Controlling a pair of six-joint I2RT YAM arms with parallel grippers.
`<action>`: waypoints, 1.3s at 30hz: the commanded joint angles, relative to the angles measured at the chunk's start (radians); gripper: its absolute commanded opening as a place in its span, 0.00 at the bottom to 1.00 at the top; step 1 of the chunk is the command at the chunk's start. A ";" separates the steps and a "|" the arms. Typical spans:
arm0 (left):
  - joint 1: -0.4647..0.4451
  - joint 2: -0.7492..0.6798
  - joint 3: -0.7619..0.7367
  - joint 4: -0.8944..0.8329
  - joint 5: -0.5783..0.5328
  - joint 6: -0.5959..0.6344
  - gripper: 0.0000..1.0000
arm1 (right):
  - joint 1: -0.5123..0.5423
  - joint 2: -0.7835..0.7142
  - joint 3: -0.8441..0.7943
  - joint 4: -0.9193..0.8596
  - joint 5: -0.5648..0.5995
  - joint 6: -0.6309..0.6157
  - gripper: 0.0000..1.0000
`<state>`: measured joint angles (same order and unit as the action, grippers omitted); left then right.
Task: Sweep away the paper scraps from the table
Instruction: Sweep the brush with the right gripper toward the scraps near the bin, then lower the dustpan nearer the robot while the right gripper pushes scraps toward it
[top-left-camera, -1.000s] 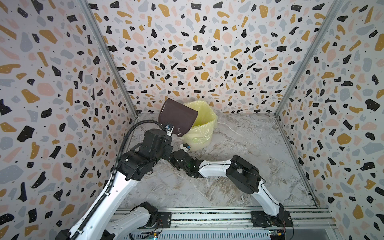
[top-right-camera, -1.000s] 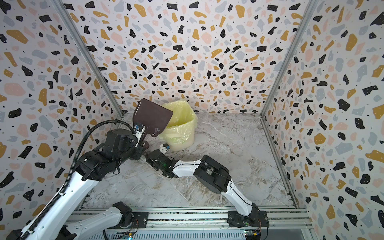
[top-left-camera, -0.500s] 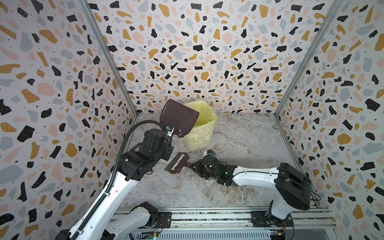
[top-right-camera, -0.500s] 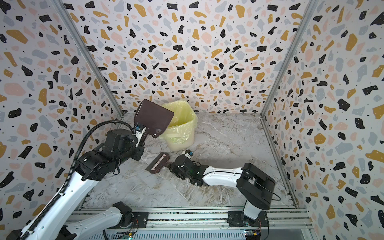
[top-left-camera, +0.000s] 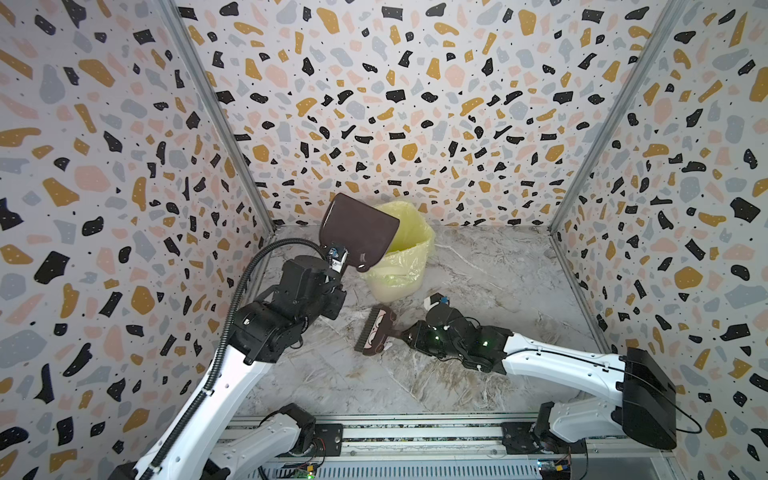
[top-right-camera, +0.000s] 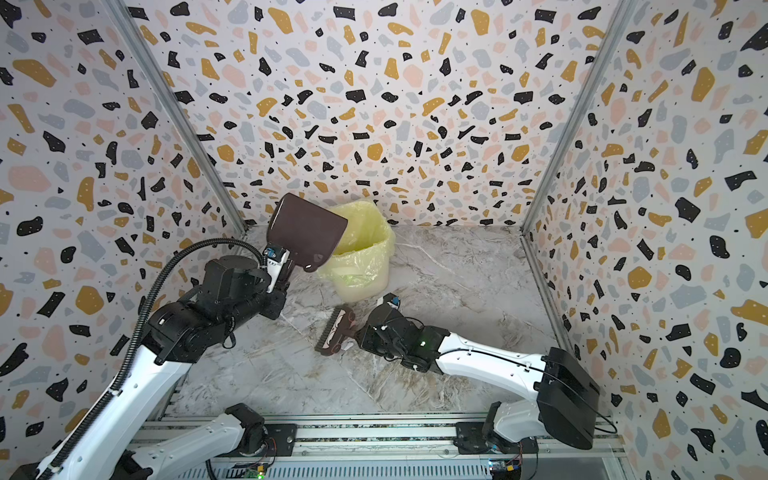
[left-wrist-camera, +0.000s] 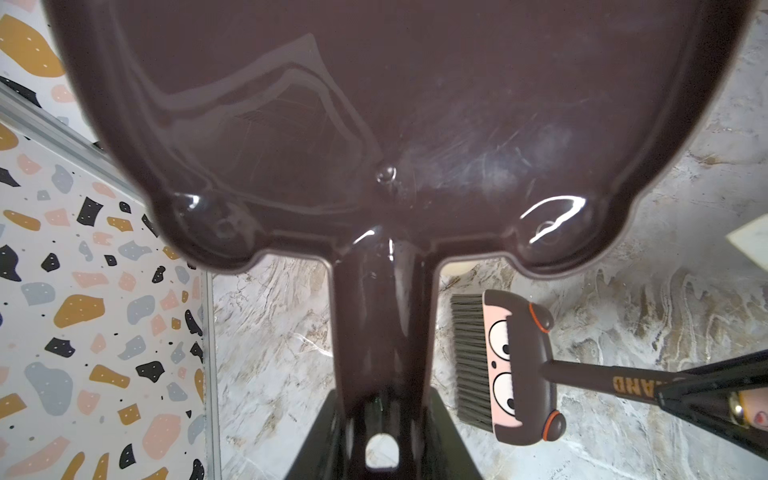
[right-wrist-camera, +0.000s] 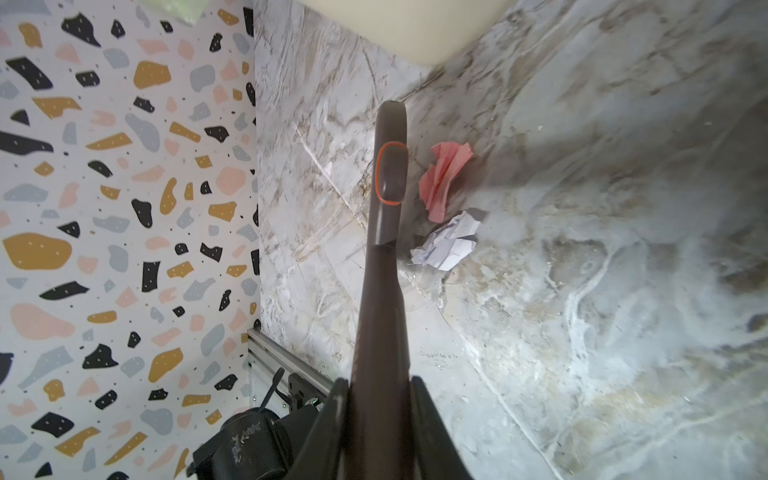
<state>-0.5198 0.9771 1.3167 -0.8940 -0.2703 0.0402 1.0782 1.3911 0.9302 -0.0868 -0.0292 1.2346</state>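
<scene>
The right gripper had drawn back from under the left arm toward the middle of the table, jaws clamped tight on the handle of the brush, with two paper scraps just beside its head. The left gripper, nearly closed on the dustpan handle, still held it tilted above the yellow-lined bin.

dustpan: front lip cut off by the left wrist view's edge
bin: rim partly hidden behind dustpan in both top views
paper scraps: mostly hidden behind brush in top views
</scene>
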 joint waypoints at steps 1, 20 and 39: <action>0.004 -0.010 0.046 0.014 0.014 -0.005 0.00 | 0.011 0.075 0.074 0.053 -0.107 -0.102 0.00; -0.016 -0.012 0.003 0.000 0.234 -0.026 0.00 | -0.214 -0.162 -0.103 -0.412 -0.166 -0.341 0.00; -0.329 -0.022 -0.132 -0.037 0.168 -0.169 0.00 | -0.543 -0.454 0.031 -0.887 -0.167 -0.561 0.00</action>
<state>-0.8169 0.9688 1.2057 -0.9245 -0.0792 -0.0788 0.5392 0.9466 0.9146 -0.8371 -0.2028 0.7128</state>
